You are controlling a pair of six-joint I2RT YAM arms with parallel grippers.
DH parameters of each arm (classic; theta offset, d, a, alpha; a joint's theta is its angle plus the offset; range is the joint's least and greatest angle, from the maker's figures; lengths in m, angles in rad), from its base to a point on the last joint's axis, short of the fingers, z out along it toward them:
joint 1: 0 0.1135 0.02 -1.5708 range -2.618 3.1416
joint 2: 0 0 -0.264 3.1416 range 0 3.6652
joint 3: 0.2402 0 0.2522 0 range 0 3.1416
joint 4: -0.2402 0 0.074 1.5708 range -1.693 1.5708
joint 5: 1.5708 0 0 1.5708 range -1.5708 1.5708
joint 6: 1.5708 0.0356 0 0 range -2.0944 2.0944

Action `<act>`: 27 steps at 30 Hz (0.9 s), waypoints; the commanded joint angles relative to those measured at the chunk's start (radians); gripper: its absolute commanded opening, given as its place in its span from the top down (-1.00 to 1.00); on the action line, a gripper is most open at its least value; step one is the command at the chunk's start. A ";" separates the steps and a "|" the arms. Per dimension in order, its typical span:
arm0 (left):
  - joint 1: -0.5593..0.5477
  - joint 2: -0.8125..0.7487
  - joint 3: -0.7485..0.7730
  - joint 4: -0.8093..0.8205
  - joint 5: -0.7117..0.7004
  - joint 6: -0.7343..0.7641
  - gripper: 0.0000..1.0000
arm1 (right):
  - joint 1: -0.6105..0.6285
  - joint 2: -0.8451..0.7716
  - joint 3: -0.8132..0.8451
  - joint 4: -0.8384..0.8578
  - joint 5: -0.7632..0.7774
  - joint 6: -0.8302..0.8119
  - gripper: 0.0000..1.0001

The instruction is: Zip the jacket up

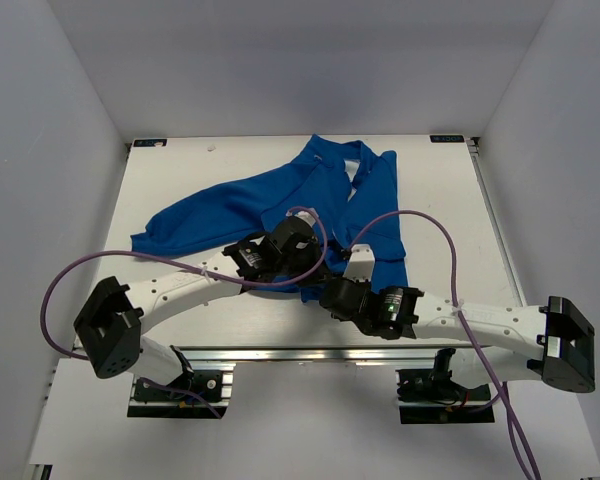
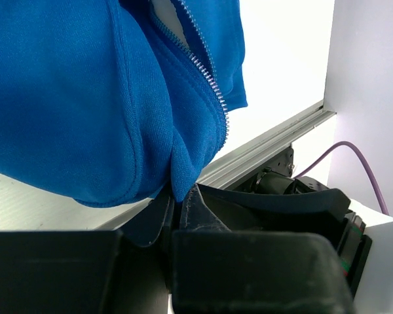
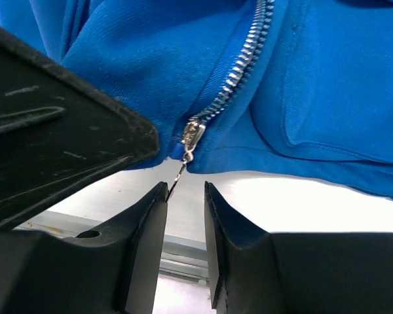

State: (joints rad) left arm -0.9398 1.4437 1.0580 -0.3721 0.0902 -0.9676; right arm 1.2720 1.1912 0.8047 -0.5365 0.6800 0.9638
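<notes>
Two grippers meet at the near hem (image 2: 150,176) of the blue jacket (image 1: 280,195), which lies on the white table (image 1: 180,160). The left gripper (image 2: 179,208) pinches the hem beside the zipper teeth (image 2: 206,72). The right gripper (image 3: 185,203) hovers with jaws narrowly parted, the thin pull tab (image 3: 179,174) dangling at one finger's inner edge, unclamped. Closing off-centre could knock the tab aside and catch nothing; a slipping hem hold would likely let fabric bunch once the slider (image 3: 192,133) is drawn.
</notes>
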 commanded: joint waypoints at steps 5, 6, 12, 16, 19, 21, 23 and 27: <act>0.004 -0.060 -0.012 0.018 -0.001 -0.002 1.00 | 0.006 -0.013 0.033 0.018 0.081 0.041 0.35; 0.004 -0.062 -0.013 0.018 -0.001 0.000 1.00 | 0.007 -0.013 0.036 0.023 0.087 0.033 0.35; 0.004 -0.062 -0.016 0.021 -0.004 0.000 1.00 | 0.007 0.018 0.062 0.073 0.032 -0.045 0.26; 0.004 -0.065 -0.026 0.029 -0.001 -0.003 1.00 | 0.007 0.024 0.071 0.078 0.035 -0.043 0.18; 0.004 -0.069 -0.026 0.030 0.003 -0.002 1.00 | 0.006 0.033 0.088 0.041 0.062 -0.014 0.20; 0.004 -0.074 -0.029 0.032 0.000 -0.002 1.00 | 0.006 0.044 0.105 -0.014 0.092 0.031 0.21; 0.004 -0.078 -0.032 0.035 0.002 0.000 1.00 | 0.006 0.051 0.116 -0.045 0.116 0.061 0.28; 0.004 -0.080 -0.036 0.035 0.000 -0.002 1.00 | 0.006 0.039 0.113 -0.040 0.118 0.072 0.56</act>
State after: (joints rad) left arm -0.9360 1.4147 1.0306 -0.3527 0.0879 -0.9699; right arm 1.2720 1.2407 0.8772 -0.5564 0.7311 0.9859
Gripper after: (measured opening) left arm 0.101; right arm 0.241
